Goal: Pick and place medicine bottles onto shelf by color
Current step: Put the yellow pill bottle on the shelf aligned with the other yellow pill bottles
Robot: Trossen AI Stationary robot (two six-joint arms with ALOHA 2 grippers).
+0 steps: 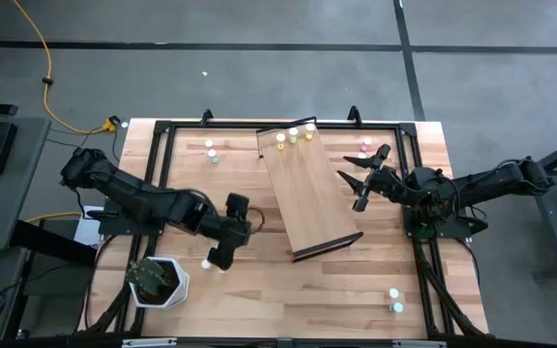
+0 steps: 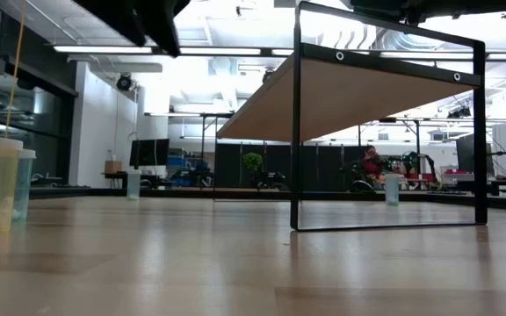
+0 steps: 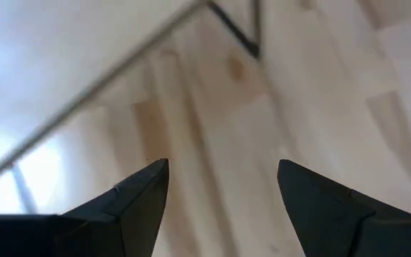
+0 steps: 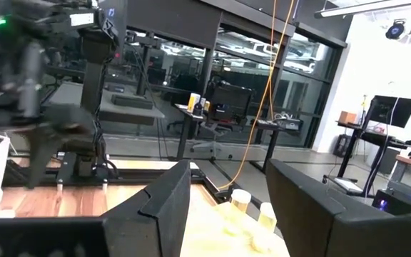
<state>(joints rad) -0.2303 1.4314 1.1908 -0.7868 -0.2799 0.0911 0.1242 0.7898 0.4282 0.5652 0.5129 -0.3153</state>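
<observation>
Right now I have the left gripper (image 1: 218, 259) raised over the near-left part of the table (image 1: 288, 290), just beside a single bottle (image 1: 205, 262) with a white cap; its fingers (image 3: 138, 200) are spread wide with only bare wood between them, so it holds nothing. My right gripper (image 1: 364, 174) hangs at the right edge of the shelf (image 1: 306, 193), its fingers (image 4: 164, 200) also parted wide and empty. The shelf sits tilted across the middle of the table, a light board in a dark frame. At its far end I see a cluster of yellow bottles (image 1: 295, 135), all on the board. Two more bottles (image 1: 211, 149) stand on the table to the far left of the shelf, a pink one (image 1: 365, 146) to the far right, and a pair (image 1: 395, 299) near the front right corner. A white plant pot (image 1: 161, 281) stands at the front left, near the left arm.
</observation>
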